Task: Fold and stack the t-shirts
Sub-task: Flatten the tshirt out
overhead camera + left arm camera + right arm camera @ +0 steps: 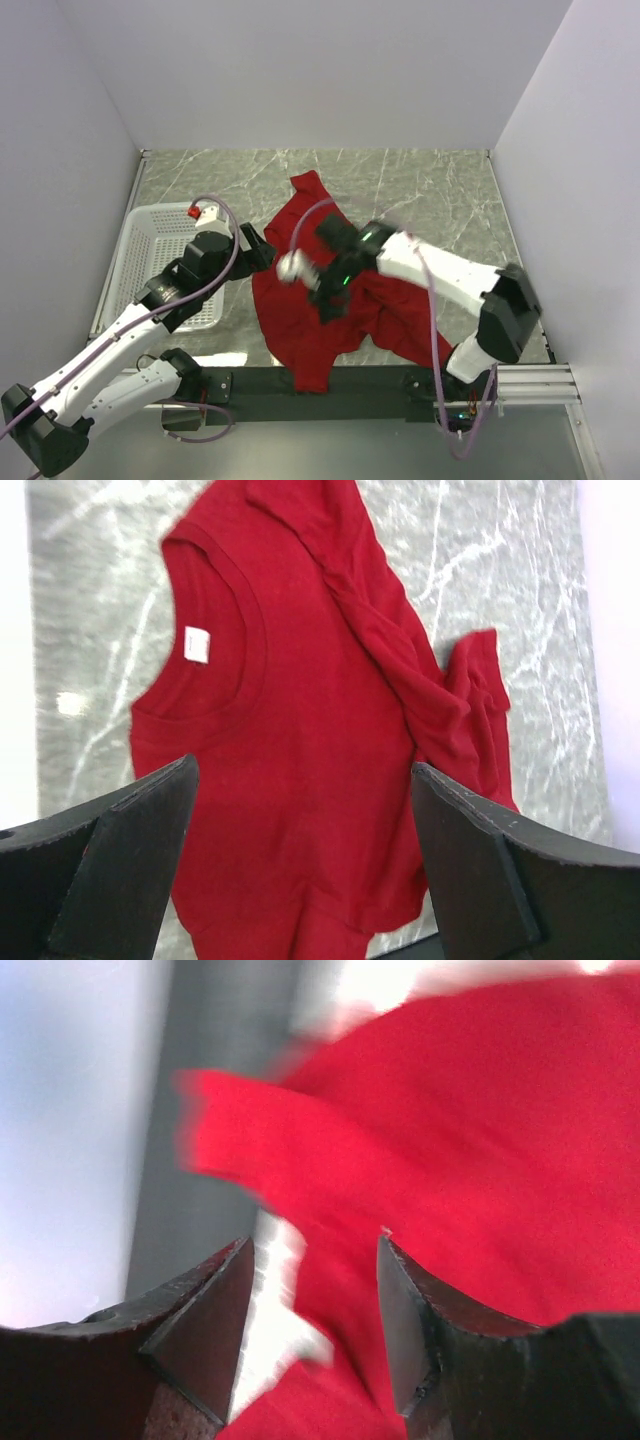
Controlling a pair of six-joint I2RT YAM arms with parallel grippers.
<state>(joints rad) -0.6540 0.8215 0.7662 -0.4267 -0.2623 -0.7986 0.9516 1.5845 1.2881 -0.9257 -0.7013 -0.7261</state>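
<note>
The deep-red t-shirt [310, 320] lies crumpled on the grey marble table [430, 190], with one sleeve [308, 187] pointing to the far side. In the left wrist view the t-shirt [300, 710] shows its collar and small white neck tag [197, 645]. My left gripper [262, 255] hangs at the shirt's left edge, and the left wrist view shows this gripper [305, 820] wide open above the cloth. My right gripper [328, 300] is over the shirt's middle, blurred by motion. In its own view the right gripper [315, 1260] has its jaws apart, with red cloth [480, 1160] beyond them.
A white mesh basket [150, 250] stands at the left, partly under the left arm. White walls close in the table on three sides. A dark rail [380, 380] runs along the near edge, and one of the shirt's sleeves overlaps it.
</note>
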